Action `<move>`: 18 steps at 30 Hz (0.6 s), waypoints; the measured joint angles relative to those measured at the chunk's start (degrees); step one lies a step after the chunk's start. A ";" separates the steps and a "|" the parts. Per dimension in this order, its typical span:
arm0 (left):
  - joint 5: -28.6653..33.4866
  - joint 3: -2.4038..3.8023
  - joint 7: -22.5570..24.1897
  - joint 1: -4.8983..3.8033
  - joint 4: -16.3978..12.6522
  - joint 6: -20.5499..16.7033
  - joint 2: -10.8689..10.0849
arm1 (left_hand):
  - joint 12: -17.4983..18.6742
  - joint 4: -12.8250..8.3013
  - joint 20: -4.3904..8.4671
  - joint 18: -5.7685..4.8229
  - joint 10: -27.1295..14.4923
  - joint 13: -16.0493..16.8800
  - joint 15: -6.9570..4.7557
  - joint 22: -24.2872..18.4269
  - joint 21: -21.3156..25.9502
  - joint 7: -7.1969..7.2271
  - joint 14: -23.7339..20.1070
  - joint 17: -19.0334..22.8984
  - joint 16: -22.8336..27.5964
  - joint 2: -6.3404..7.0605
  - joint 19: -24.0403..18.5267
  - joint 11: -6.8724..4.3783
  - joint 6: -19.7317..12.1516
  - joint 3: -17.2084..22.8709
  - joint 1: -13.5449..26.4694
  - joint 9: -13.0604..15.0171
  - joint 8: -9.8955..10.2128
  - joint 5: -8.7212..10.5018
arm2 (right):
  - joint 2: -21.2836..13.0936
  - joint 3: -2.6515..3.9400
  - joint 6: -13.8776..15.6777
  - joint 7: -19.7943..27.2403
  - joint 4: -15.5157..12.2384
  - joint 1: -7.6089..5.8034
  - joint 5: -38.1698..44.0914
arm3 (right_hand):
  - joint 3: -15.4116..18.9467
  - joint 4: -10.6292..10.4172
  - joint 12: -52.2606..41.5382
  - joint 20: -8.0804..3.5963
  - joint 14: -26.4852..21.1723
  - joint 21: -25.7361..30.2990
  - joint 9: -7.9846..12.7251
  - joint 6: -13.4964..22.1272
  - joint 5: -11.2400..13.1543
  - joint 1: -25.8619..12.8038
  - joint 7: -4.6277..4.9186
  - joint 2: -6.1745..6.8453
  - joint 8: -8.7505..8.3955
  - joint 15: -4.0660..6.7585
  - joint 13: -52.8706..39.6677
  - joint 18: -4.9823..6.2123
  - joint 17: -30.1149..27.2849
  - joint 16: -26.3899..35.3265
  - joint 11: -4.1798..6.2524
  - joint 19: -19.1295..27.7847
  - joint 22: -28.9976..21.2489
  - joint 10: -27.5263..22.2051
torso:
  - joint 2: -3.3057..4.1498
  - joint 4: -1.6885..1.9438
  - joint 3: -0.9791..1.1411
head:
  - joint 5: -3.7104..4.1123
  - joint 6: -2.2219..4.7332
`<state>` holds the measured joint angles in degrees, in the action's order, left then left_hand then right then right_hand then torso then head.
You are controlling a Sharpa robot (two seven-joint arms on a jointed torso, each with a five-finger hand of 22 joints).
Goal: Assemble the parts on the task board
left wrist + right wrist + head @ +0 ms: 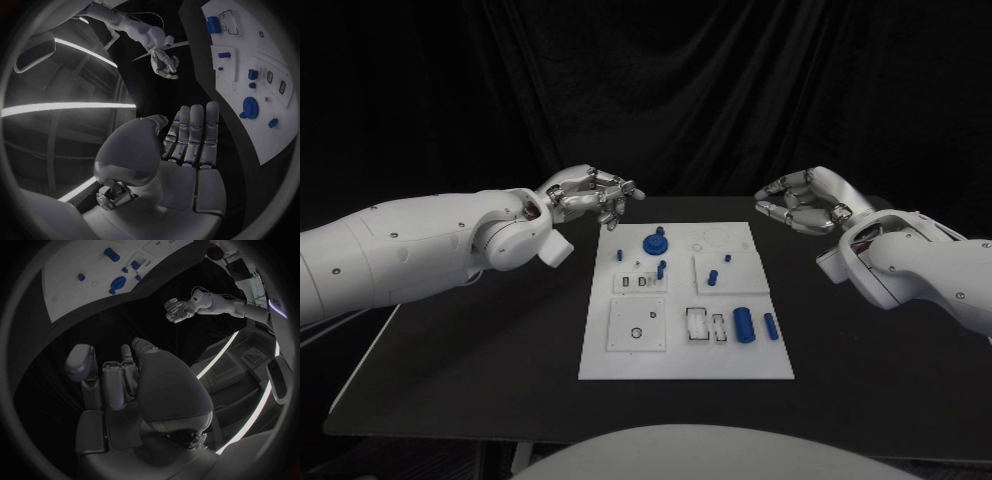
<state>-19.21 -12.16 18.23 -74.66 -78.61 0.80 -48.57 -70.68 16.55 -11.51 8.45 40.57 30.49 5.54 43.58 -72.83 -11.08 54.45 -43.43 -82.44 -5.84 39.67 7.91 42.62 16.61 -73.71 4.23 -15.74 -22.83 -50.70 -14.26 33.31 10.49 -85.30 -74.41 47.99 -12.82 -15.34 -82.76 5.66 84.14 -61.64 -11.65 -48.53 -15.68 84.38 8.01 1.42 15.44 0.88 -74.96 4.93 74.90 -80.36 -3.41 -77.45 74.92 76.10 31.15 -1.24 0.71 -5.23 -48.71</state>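
Right now you have the task board (687,368) lying flat in the middle of the matte black table (473,370) — a smooth white rectangular plate cut into square panels with shallow recesses and slots. On it sit glossy blue parts: a round knob on a disc base (653,243) near the far edge, a short peg (662,267) just behind the middle, a squat cylinder (744,325) lying beside a thinner bar (770,325) toward the near right. Your left hand (593,196), ribbed silver metal on a smooth white arm, hangs off the board's far left corner with its fingers curled loosely inward around nothing. Your right hand (800,202) hangs beyond the far right corner, fingers likewise curled and empty. From the left wrist view you get what the head view hides — the left hand's (187,150) fingers (197,130) lie loosely bent and pressed side by side, the thumb held apart, with the board (275,135) off to one side. The right wrist view shows the right hand's (119,390) fingers bent forward close together, the left hand (181,309) across the table, and the board (69,292) beyond.
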 measured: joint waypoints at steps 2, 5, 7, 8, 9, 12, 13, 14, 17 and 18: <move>-1.97 0.01 -1.29 -0.01 0.69 0.09 0.86 | -7.55 0.04 0.29 -0.10 12.23 16.48 -0.53 9.56 -5.10 0.09 10.60 -14.46 -4.53 -0.07 10.14 -0.55 0.89 -0.92 1.11 0.26 -0.51 2.18 | -0.27 0.01 0.23 0.21 -0.05 0.12 -0.68 | 0.16 -0.15 -0.17 0.12 0.00 -0.22 -0.03 0.00 0.00 0.00 0.00 0.00 0.14 0.00 0.00 0.00 0.00 0.00 0.04 -0.22 0.00 0.37 | -0.67 -0.29 0.25 | -0.14 -0.61; -7.18 0.04 -4.14 -0.07 1.61 0.01 2.60 | -16.25 -0.02 0.99 -2.82 34.73 40.24 -1.49 21.89 -10.61 1.01 25.58 -29.62 -7.54 -0.15 23.36 -1.51 3.06 -1.61 1.44 1.13 -1.92 3.85 | -0.72 0.02 0.67 0.58 -0.07 0.31 -1.67 | 0.16 -0.16 -0.27 -0.03 0.00 -0.26 -0.11 0.00 -0.28 0.00 0.00 0.00 0.64 0.00 0.00 0.00 0.00 -0.28 0.04 -0.38 0.00 0.37 | -1.83 -0.86 0.66 | -0.60 -1.11; -11.44 0.05 -6.37 -0.10 1.70 -0.23 3.43 | -18.36 -0.01 1.41 -3.24 41.86 43.75 -1.97 26.40 -12.35 1.68 28.82 -31.23 -7.64 -0.15 28.37 -1.93 3.88 -2.20 1.44 1.81 -2.70 4.43 | -0.80 0.02 0.88 0.77 0.01 0.38 -2.19 | 0.00 -0.31 -0.27 -0.03 0.00 -0.26 -0.14 0.00 -0.35 0.17 0.00 -0.17 0.65 0.00 0.00 0.00 0.00 -0.28 0.04 -0.37 0.00 0.37 | -2.42 -1.23 0.95 | -0.96 -1.23; -13.36 0.06 -7.40 -0.10 1.70 -0.38 3.68 | -18.99 -0.04 1.67 -3.87 42.90 44.24 -2.36 28.85 -13.17 1.87 29.21 -31.45 -7.64 0.21 31.15 -2.23 4.53 -2.71 1.80 2.25 -3.22 4.97 | -0.79 0.02 0.95 0.84 0.04 0.39 -2.35 | 0.00 -0.31 -0.27 -0.03 0.00 -0.26 -0.18 0.00 -0.66 0.30 0.00 -0.30 0.88 0.00 0.00 0.01 0.00 -0.28 -0.16 -0.37 0.00 0.57 | -2.63 -1.40 1.08 | -1.09 -1.25; -15.36 0.06 -8.55 -0.10 1.68 -0.56 3.89 | -19.13 -0.07 1.93 -4.12 43.25 44.40 -2.58 30.18 -13.72 2.24 29.43 -31.52 -7.64 0.25 33.40 -2.42 5.05 -3.21 1.84 2.74 -3.70 5.41 | -0.76 0.02 0.99 0.91 0.05 0.40 -2.50 | 0.00 -0.31 -0.27 0.08 0.00 -0.29 -0.18 0.00 -0.66 0.40 0.00 -0.20 0.88 0.00 0.00 0.01 0.00 -0.29 -0.05 -0.49 0.00 0.69 | -2.87 -1.63 1.25 | -1.41 -1.27; -22.09 0.04 -12.46 -0.10 1.51 -1.25 4.64 | -19.13 -0.21 2.94 -5.51 43.37 44.47 -3.61 31.31 -15.43 3.15 29.63 -31.52 -7.64 0.81 40.95 -3.44 6.37 -4.86 2.83 4.58 -5.22 7.03 | -0.71 0.02 1.10 1.07 0.06 0.41 -2.67 | 0.00 -0.31 -0.27 -0.04 0.00 -0.54 -0.18 0.00 -0.66 0.55 0.00 -0.05 1.11 0.00 0.00 0.01 0.00 -0.28 0.04 -0.78 -0.01 0.78 | -3.25 -2.33 1.71 | -2.25 -1.29; -24.72 0.03 -14.06 -0.10 1.37 -1.50 5.09 | -19.13 -0.27 3.27 -6.34 43.38 44.47 -4.06 31.36 -15.91 3.47 29.57 -31.52 -7.64 0.90 43.05 -3.83 6.69 -5.66 3.59 5.34 -5.72 7.83 | -0.74 0.02 1.14 1.12 0.06 0.44 -2.67 | 0.00 -0.31 -0.27 -0.03 0.00 -0.54 -0.19 0.00 -0.66 0.55 0.00 -0.05 1.15 0.00 0.00 0.01 0.00 -0.28 0.04 -0.78 0.00 0.78 | -3.30 -2.51 1.87 | -2.42 -1.29; -26.66 0.03 -15.39 -0.11 1.23 -1.65 5.47 | -19.13 -0.19 3.63 -6.35 43.47 44.47 -4.23 31.37 -16.13 3.65 29.60 -31.52 -7.64 1.00 43.67 -3.91 6.87 -6.20 4.10 5.89 -6.08 8.31 | -0.80 0.02 1.17 1.15 0.05 0.46 -2.65 | 0.00 -0.31 -0.27 -0.03 0.00 -0.54 -0.24 0.00 -0.66 0.55 0.00 -0.05 1.15 0.00 0.00 0.01 0.00 -0.28 0.04 -0.78 -0.01 0.78 | -3.31 -2.64 2.02 | -2.53 -1.29; -32.39 0.05 -19.74 -0.12 0.76 -1.87 6.40 | -19.13 -0.13 4.03 -6.81 43.40 44.46 -4.54 31.37 -16.35 3.71 29.51 -31.52 -7.64 1.13 44.23 -4.22 6.93 -7.79 5.46 7.61 -6.89 9.84 | -0.87 0.02 1.27 1.20 -0.10 0.50 -2.45 | 0.00 -0.31 -0.44 -0.03 0.00 -0.54 -0.24 0.00 -0.77 0.55 0.00 -0.05 1.15 0.00 0.00 0.01 0.00 -0.28 0.04 -0.78 -0.01 0.78 | -3.26 -2.94 2.48 | -2.68 -1.29; -33.91 0.05 -21.07 -0.12 0.67 -1.86 6.57 | -19.13 -0.13 4.03 -7.24 43.55 44.46 -4.67 31.37 -16.48 3.71 29.63 -31.52 -7.64 1.17 44.23 -4.36 6.93 -8.35 6.09 8.30 -7.19 10.30 | -0.88 0.01 1.30 1.21 -0.19 0.50 -2.38 | 0.00 -0.31 -0.50 -0.03 0.00 -0.54 -0.24 0.00 -0.93 0.55 0.00 -0.05 1.15 0.00 0.00 0.01 0.00 -0.28 0.04 -0.78 -0.01 0.78 | -3.20 -3.02 2.64 | -2.71 -1.30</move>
<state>-53.12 -12.11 -2.84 -74.78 -77.94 -1.06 -42.00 -89.80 16.43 -7.48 1.21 84.12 74.95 0.87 74.95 -89.31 -7.37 84.09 -74.95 -90.07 -4.67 83.89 3.55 49.55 8.26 -67.62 12.53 -22.93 -12.53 -51.58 -14.25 34.61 11.70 -85.49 -73.91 45.61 -12.82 -15.66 -83.26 5.63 84.14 -62.18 -11.89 -48.53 -16.60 84.93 8.01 1.37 16.60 0.89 -74.96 4.94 74.90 -80.64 -3.37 -78.22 74.91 76.88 27.95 -4.26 3.35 -7.94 -50.00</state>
